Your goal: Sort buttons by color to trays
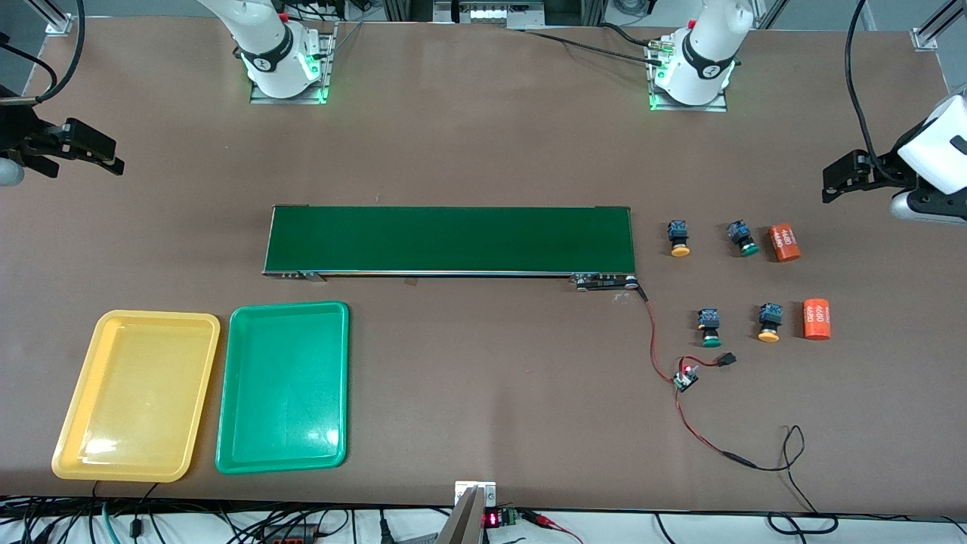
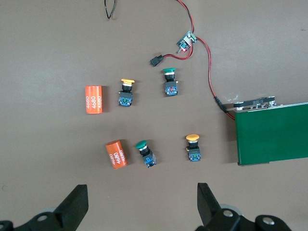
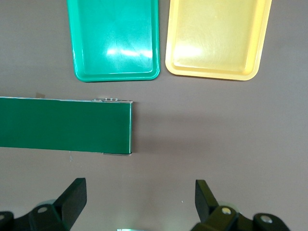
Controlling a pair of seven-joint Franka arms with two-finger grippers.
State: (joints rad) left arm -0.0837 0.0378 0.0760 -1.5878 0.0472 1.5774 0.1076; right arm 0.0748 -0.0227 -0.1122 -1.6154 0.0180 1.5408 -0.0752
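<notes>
Nothing had been sorted yet. Toward the right arm's end of the counter, the yellow tray and the green tray lay side by side, both empty, nearer the front camera than the conveyor belt. The right tool hung over bare counter at that end, fingers spread wide and holding nothing.

All four buttons stood toward the left arm's end, just past the belt's end. The first yellow button and first green button sat in one row, beside an orange cylinder. The second green button and second yellow button sat nearer the camera, beside another orange cylinder. The left tool hovered over bare counter there, likewise fully spread and empty.

Every button remained to be carried to its matching tray.
</notes>
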